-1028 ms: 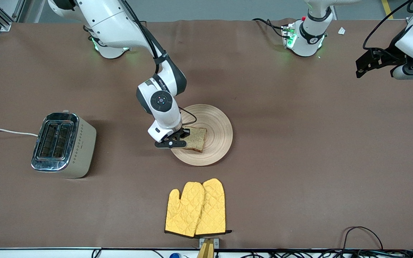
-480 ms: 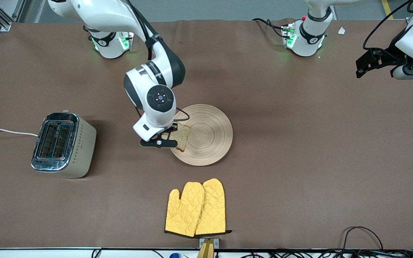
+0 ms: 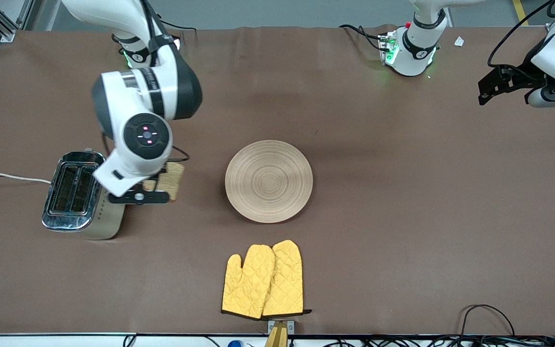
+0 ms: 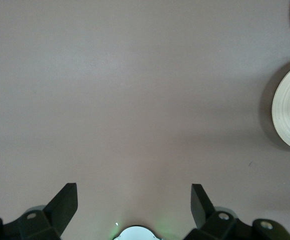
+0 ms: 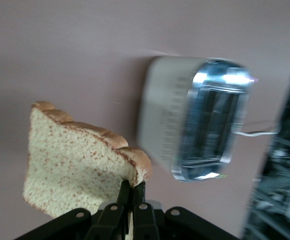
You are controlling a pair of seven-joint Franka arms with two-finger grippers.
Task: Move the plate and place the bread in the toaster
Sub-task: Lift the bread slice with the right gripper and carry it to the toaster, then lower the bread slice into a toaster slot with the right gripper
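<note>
My right gripper is shut on the bread, a brownish slice with a darker crust, and holds it in the air over the table beside the toaster. In the right wrist view the bread hangs from the gripper by one crust edge, with the toaster beside it. The pale wood plate lies bare at the table's middle; its edge shows in the left wrist view. My left gripper is open and waits high at the left arm's end; its view shows it over bare table.
A pair of yellow oven mitts lies nearer the front camera than the plate. The toaster's white cord runs off the right arm's end of the table. Cables lie along the front edge.
My right gripper lifted the bread off the plate and carried it toward the toaster. The plate now lies bare. The left arm has not moved.
</note>
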